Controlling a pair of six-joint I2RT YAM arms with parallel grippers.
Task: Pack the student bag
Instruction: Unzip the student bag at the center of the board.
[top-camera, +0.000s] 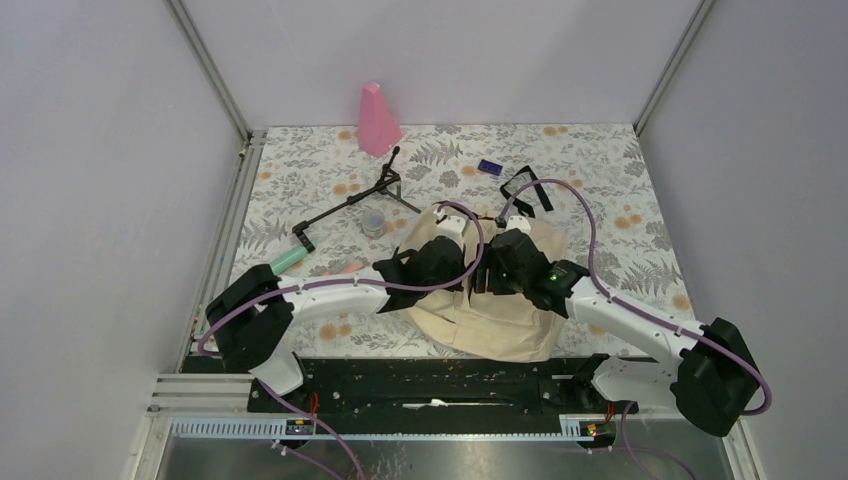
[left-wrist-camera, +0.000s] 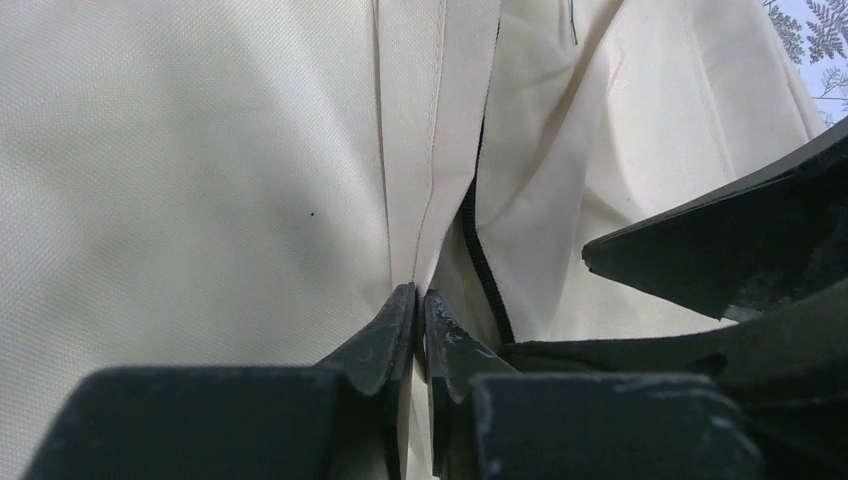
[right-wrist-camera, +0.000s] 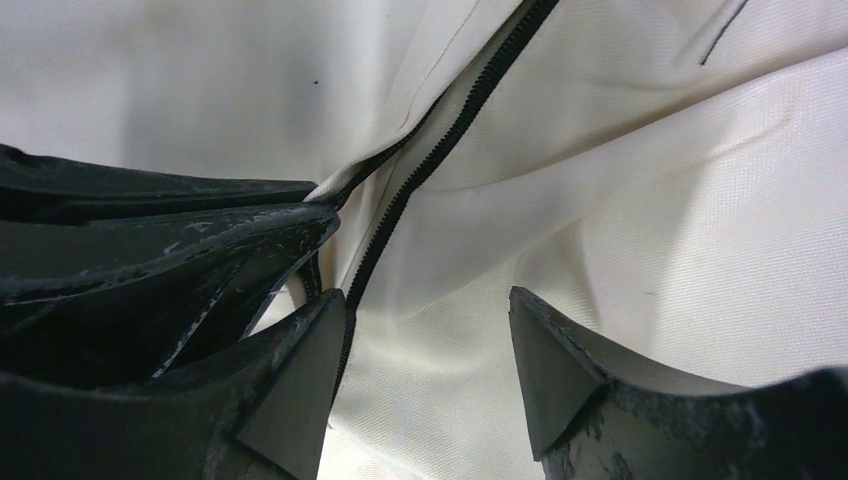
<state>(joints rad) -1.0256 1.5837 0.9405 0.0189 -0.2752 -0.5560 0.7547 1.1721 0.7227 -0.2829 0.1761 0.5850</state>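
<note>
The student bag is a cream fabric backpack lying between the two arms at the table's near middle. Both grippers press down on its upper part, side by side. My left gripper is shut on a fold of the cream fabric just left of the black zipper. Beside it, my right gripper stands open over the cloth, its left finger against the zipper and nothing pinched between the jaws. In the top view the left gripper and right gripper nearly touch.
On the table behind the bag or to its left are a pink cone, a black folding stand, a small clear cup, a green cylinder, a small blue item and a black strap loop. Walls close in left, right and back.
</note>
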